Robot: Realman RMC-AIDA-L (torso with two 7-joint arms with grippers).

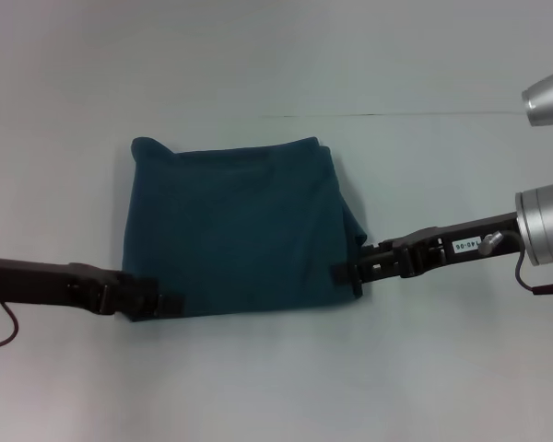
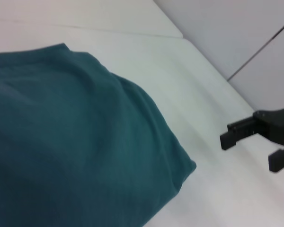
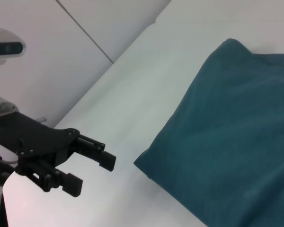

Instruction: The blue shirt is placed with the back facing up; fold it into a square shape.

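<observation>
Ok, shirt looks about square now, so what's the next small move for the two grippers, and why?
Probably back both arms straight out sideways and stop. The blue shirt already lies folded in a rough square on the table. The left gripper and right gripper are both open and apart from the cloth in the wrist views.

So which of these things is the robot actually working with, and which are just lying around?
In the job:
- shirt, folded to a rough square
- left gripper, open, at its near left corner
- right gripper, open, at its right edge

Just there:
- table, which the shirt lies on
- nothing else loose in view
</observation>
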